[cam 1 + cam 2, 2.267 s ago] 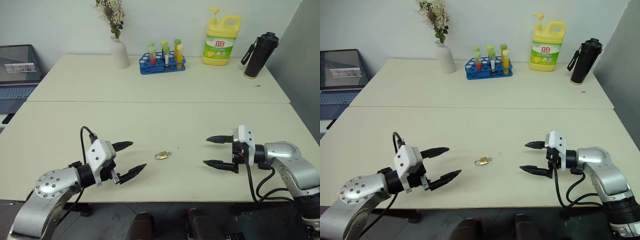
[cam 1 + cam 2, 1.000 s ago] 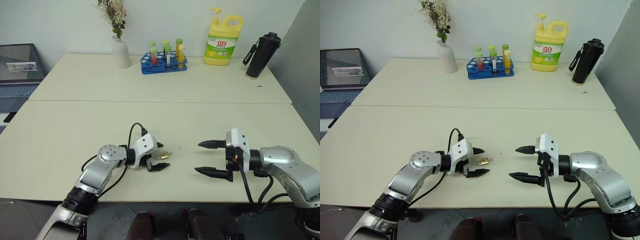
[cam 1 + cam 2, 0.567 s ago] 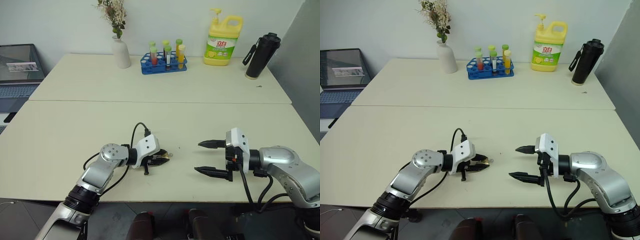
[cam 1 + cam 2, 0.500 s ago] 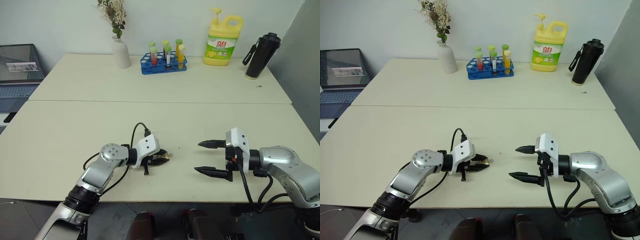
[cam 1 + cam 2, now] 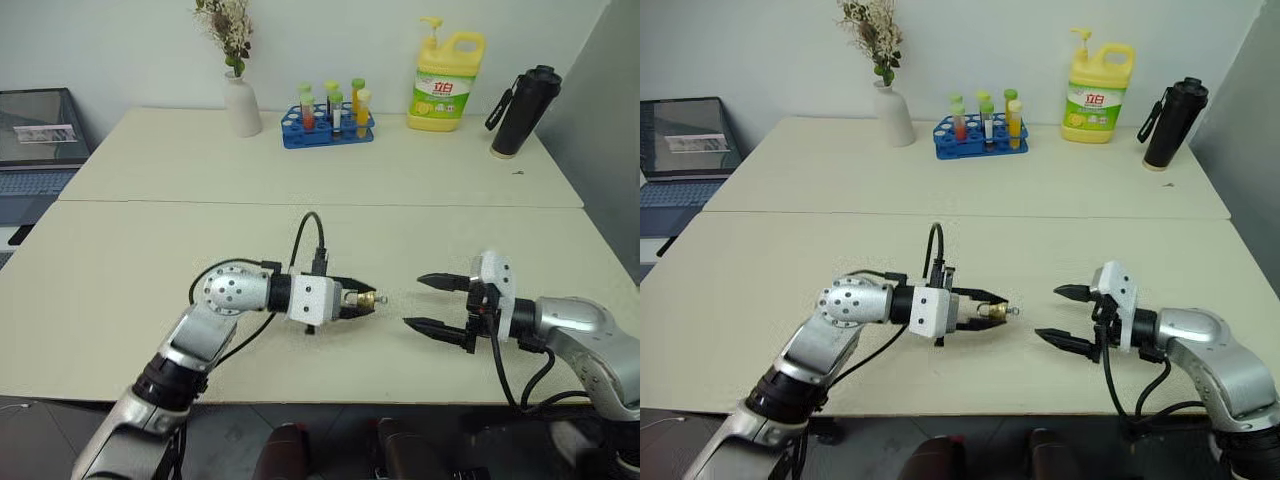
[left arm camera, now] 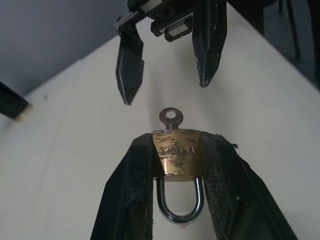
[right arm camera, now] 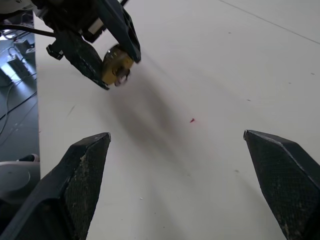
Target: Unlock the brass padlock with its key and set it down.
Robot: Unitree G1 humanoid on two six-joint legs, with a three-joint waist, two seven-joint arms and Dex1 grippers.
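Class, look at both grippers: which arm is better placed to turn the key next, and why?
The right. The left gripper is shut on the padlock, held off the table, with the key pointing at the right gripper, which is open, empty and facing it, apart.

Lab, test-tube rack [image 5: 328,128], laptop [image 5: 35,150]

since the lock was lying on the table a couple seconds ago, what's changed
The left gripper reached in to the brass padlock, closed its jaws on the body and lifted it off the table, swinging it toward the right gripper; the key sticks out of the lock toward that gripper. The right gripper shifted only slightly, jaws wide open. The bottles, tube rack and vase at the back stayed put.
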